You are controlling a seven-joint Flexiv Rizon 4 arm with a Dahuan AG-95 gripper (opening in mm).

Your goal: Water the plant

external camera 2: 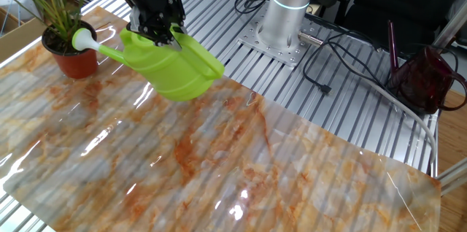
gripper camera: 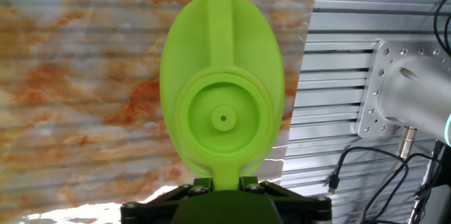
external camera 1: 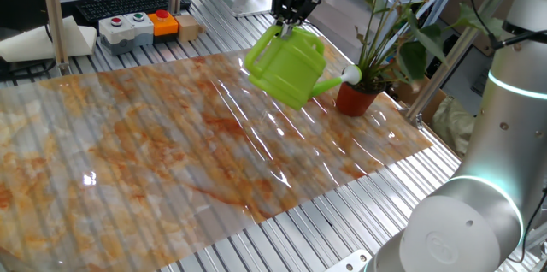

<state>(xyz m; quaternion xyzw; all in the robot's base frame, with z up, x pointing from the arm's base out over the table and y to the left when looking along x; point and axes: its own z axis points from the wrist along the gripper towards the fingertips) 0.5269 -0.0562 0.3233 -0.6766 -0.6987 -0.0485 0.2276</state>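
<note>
The watering can (external camera 1: 289,68) hangs tilted above the bench (external camera 1: 171,161), spout aimed down at the red pot (external camera 1: 358,98) — its white nozzle (external camera 2: 82,39) sits right over the rim. The end effector (external camera 1: 288,20) is clamped on the can's handle. The plant (external camera 1: 402,24) stands upright at the marbled mat's (external camera 2: 241,159) corner, near the bench edge — open mat to one side only. Leaves run out of frame.
</note>
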